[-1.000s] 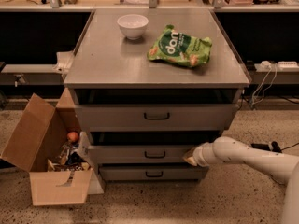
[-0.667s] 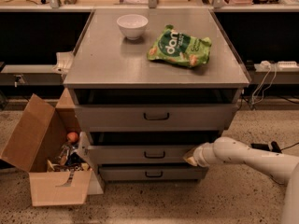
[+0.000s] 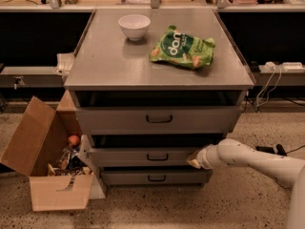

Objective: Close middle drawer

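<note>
- The middle drawer [image 3: 143, 156] stands partly out, not yet closed.
- The claw [image 3: 193, 159] sits at its front's right end; open or closed, cannot tell.
- Left: pushing it flush.

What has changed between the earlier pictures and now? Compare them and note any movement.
Nothing visibly changed. The gripper remains at the right end of the middle drawer front, and that drawer is still partly open. The bowl, the bag and the box lie as before.
</note>
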`<state>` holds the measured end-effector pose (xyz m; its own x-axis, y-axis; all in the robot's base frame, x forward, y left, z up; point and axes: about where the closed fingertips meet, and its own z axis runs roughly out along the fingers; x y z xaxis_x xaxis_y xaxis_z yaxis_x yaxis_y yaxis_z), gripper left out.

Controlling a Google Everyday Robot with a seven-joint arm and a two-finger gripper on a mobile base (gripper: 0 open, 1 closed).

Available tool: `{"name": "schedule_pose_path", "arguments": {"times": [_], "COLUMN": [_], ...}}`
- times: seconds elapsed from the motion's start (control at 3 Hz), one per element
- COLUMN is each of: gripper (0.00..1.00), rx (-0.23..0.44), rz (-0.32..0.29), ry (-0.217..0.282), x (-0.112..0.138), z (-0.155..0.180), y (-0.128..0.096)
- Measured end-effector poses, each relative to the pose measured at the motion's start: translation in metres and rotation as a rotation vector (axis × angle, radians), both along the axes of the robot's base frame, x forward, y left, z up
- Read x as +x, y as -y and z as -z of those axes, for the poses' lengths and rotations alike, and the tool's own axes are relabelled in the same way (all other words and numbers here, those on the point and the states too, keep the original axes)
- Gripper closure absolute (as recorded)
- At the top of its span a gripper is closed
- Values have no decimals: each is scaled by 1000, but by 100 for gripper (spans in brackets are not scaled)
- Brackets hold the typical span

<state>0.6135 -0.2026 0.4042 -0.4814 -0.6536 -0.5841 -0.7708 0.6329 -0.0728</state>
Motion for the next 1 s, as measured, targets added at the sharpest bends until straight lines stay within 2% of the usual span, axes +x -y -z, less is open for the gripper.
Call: {"name": "schedule_pose_path", "arguments": {"times": [0.33, 0.67, 1.0], "gripper": [100, 100, 100], "rx": [43, 103, 158], "rz": [-4, -24, -50], "ry": [4, 13, 52], "x": [4, -12, -30], "z": [-2, -8, -22], "y": [-5, -7, 0]}}
